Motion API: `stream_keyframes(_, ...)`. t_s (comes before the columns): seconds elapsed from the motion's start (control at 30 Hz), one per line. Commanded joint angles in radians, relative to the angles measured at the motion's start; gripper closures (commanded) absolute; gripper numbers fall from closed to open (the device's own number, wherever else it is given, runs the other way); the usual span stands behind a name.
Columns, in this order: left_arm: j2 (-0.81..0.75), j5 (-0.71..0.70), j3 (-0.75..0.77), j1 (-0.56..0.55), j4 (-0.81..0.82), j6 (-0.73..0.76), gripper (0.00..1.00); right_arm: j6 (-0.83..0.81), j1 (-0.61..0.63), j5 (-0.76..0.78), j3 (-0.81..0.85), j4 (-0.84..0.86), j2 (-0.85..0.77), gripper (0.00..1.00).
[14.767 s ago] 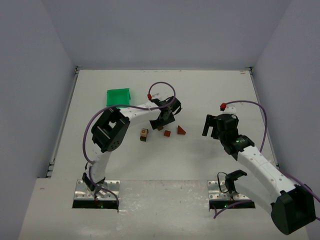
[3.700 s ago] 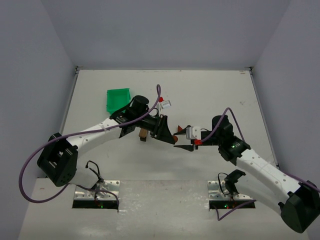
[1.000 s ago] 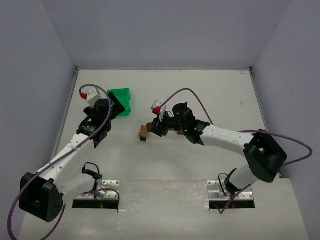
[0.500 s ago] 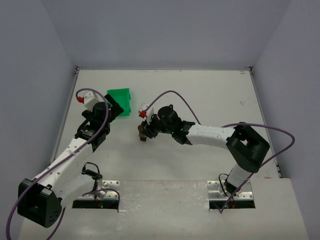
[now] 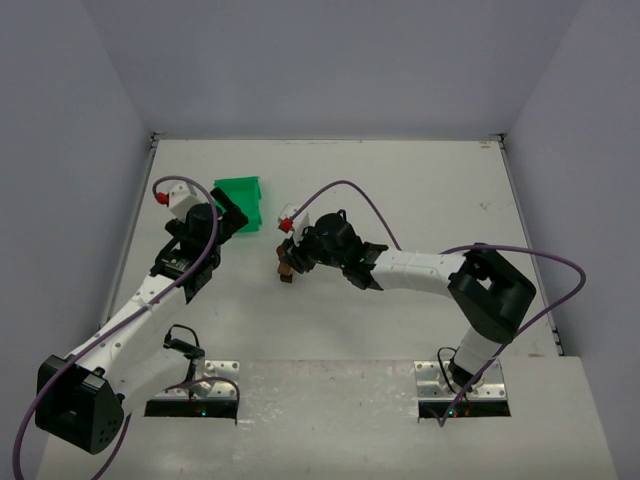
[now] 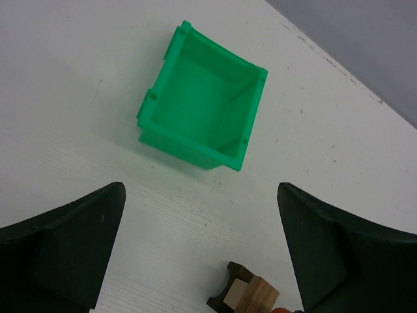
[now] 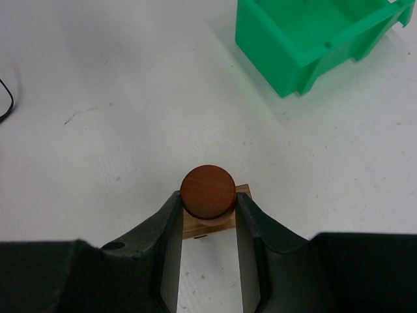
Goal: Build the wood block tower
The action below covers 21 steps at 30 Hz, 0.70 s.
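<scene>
The wood block tower (image 5: 286, 273) is a small stack left of the table's middle. In the left wrist view it shows as a tan block on a dark arched piece (image 6: 251, 297). My right gripper (image 5: 292, 256) is directly above it, shut on a reddish-brown round piece (image 7: 207, 191). That piece sits over the tan block (image 7: 194, 227), and I cannot tell whether they touch. My left gripper (image 5: 226, 216) hangs open and holds nothing, to the left near the green bin, with its fingers (image 6: 78, 228) spread wide.
A green plastic bin (image 5: 240, 192) lies on the table behind and left of the stack, with nothing in it (image 6: 202, 111); it also shows in the right wrist view (image 7: 306, 39). Purple cables arc over both arms. Grey walls enclose the table.
Over the last second my right gripper has moved slightly left with the round piece, to just above the stack. The left arm has shifted only a little near the bin.
</scene>
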Motion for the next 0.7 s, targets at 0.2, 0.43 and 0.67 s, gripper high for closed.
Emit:
stream_keyframes(0.2,0.002,0.008,-0.003,0.010,0.054,-0.005,0.00,0.058,0.007,0.010,-0.034,0.099,-0.005,0.87)
stream_keyframes(0.43,0.001,0.011,-0.006,0.010,0.057,-0.005,0.00,0.068,0.008,0.009,-0.038,0.105,0.000,0.86)
stream_keyframes(0.67,-0.001,0.017,-0.004,0.010,0.055,0.000,0.00,0.068,0.008,0.011,-0.021,0.108,0.027,0.85)
